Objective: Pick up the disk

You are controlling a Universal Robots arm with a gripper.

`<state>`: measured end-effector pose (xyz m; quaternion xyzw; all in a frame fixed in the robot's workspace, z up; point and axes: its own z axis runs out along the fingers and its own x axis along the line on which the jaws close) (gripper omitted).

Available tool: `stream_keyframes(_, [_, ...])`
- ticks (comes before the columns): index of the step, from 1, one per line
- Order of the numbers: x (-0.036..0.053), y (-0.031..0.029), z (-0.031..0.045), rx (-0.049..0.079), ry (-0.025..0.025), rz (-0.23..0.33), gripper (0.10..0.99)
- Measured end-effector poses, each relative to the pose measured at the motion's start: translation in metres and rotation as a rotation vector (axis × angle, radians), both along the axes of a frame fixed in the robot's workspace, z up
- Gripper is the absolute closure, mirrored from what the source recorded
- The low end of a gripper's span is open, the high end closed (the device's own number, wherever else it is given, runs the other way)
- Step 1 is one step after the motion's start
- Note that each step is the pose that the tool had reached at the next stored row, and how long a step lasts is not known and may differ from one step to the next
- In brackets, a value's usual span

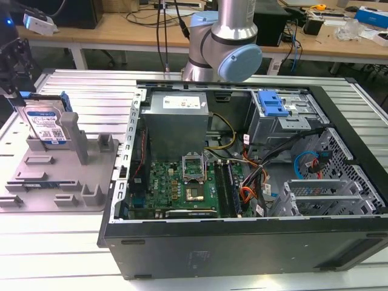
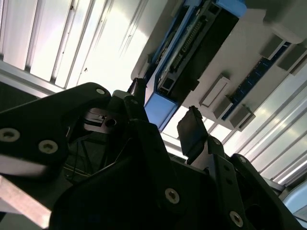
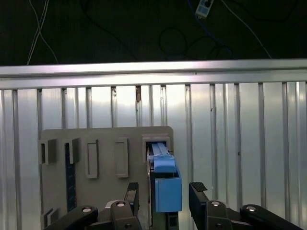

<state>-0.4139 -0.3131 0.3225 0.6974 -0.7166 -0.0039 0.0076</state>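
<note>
The disk stands on edge in the grey holder at the exterior view's left, its white-and-blue label facing out. My gripper hangs just above its top edge. In the first wrist view the blue side rail of the disk lies between my two black fingertips, with a gap on each side. The gripper is open. In the second wrist view the gripper straddles the blue end of the disk and does not touch it.
An open computer case takes up the middle and right of the ribbed metal table, with a blue drive-bay clip inside it. The arm's base rises behind the case. The holder has several upright posts and slots.
</note>
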Motion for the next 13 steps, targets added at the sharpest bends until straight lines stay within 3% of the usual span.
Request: stream_keyframes(13, [0.0010, -0.0005, -0.0089, 0.000, 0.0001, 0.000, 0.545])
